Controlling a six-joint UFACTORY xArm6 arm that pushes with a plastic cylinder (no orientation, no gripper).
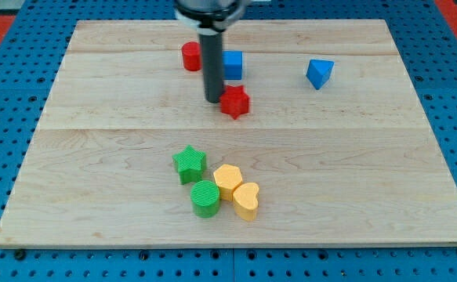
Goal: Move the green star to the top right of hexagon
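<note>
The green star (189, 163) lies on the wooden board (95, 157), below the middle. The yellow hexagon (227, 179) sits just to its lower right, touching or nearly touching it. My tip (214, 100) is at the upper middle of the board, right beside the left side of a red star (235, 102). It is well above the green star and apart from it.
A green cylinder (205, 197) sits below the green star, and a yellow heart (246, 200) lies to the lower right of the hexagon. A red cylinder (190, 56) and a blue cube (233, 65) flank the rod. A blue triangular block (319, 73) lies at the upper right.
</note>
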